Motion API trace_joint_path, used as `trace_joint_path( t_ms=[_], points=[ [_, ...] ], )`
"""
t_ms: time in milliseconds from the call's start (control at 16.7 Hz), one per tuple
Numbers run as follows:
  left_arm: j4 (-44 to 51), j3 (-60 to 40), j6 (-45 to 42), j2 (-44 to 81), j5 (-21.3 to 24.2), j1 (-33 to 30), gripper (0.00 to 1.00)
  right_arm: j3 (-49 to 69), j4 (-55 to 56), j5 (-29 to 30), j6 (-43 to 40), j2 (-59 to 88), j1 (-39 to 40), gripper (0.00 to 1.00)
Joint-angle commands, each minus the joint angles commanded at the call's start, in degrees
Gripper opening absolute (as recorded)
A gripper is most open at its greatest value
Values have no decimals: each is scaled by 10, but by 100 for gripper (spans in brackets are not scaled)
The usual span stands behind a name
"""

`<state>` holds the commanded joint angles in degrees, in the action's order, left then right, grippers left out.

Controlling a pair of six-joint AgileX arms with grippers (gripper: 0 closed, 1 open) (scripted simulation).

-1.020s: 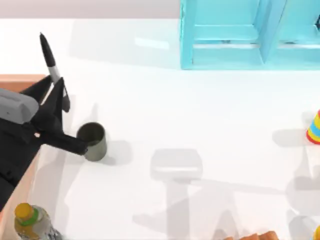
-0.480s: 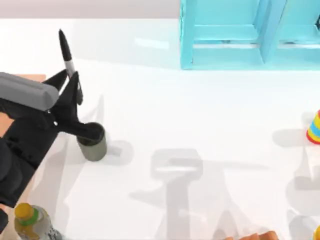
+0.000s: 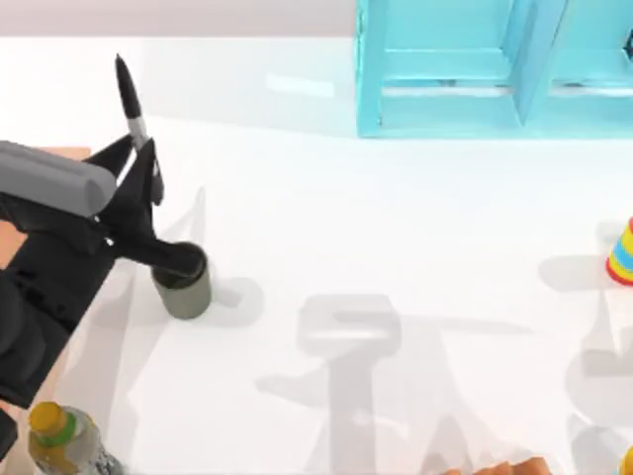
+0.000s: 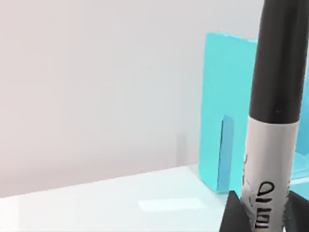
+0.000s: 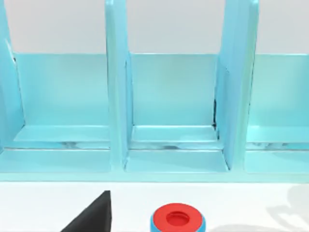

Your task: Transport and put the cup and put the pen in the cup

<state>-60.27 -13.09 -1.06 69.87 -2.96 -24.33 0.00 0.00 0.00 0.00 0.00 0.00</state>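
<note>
White table (image 3: 396,228), left gripper (image 3: 148,213) fingers pinching the pen (image 3: 132,109) above the cup (image 3: 184,287); right fingers' state unclear.

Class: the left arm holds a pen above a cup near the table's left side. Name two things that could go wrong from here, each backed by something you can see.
1. The left hand grips the pen low on its barrel, and the pen leans, so its lower end might catch the rim of the cup and tip it.
2. The cup stands free on the table with one finger over its mouth; a bump could push it aside, so the pen lands outside.
</note>
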Motion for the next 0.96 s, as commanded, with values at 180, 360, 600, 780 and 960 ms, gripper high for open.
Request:
trace_joint_path(
  t_ms=[180,360,600,780,960],
  points=[
    [0,0,0,0,0,0,45,0,0,0,0,0,0,100],
    [0,0,0,0,0,0,68,0,0,0,0,0,0,100],
    [0,0,0,0,0,0,98,0,0,0,0,0,0,100],
    [0,0,0,0,0,0,100,0,0,0,0,0,0,100],
    [0,0,0,0,0,0,100,0,0,0,0,0,0,100]
  ],
)
